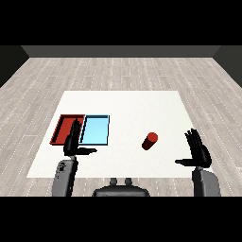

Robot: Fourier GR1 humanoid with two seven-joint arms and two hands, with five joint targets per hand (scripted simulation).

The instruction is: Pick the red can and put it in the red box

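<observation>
Two hands are hanging over the near table (142, 101) edge, both spread and holding nothing. The right hand (199, 152) is sitting with fingers straight up and thumb sticking out to its left, toward the can (150, 141). The can is standing apart from it, to its left and slightly ahead, tilted as seen from the head view. That hand is looking like the natural one for the pick: the can is lying on its thumb side, with nothing between them.

The left hand (73, 143) is also showing straight fingers, thumb pointing right. Its fingers are overlapping the right part of the red tray (60, 126) in this view; touching or hovering, cannot tell. The red tray is lying just ahead and left of it, the blue one just ahead and right, the two side by side.

Likely snags: the blue tray is sitting between can and red tray, so the carry is having to pass over it, and the left hand is parked right at the drop zone. The pick is not yet started.
</observation>
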